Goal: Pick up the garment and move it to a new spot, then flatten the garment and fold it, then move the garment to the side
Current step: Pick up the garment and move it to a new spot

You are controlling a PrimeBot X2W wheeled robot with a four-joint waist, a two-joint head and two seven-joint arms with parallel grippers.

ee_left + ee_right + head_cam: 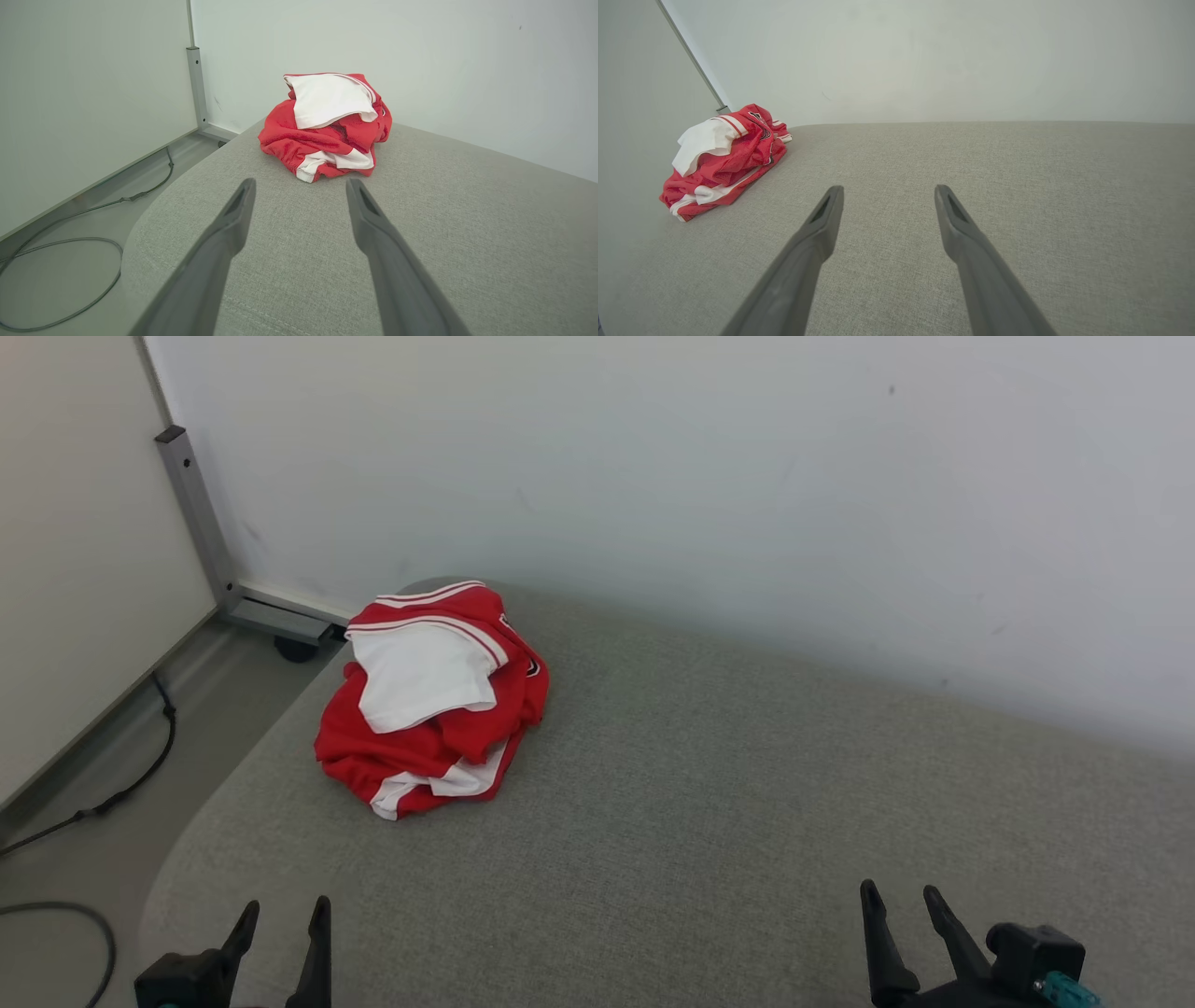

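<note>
A red and white garment (429,695) lies crumpled in a heap near the far left corner of the grey fabric surface (709,803). In the left wrist view the garment (327,123) sits just beyond my fingertips, a short way ahead. In the right wrist view the garment (724,158) lies far off to the left. My left gripper (287,915) stands open at the lower left, well short of the heap, with nothing between its fingers. At the lower right my right gripper (901,901) is open too and holds nothing.
A pale wall (747,476) runs along the far edge of the surface. To the left a metal frame leg (201,513) stands on the floor, with dark cables (112,793) trailing beside the surface's rounded left edge.
</note>
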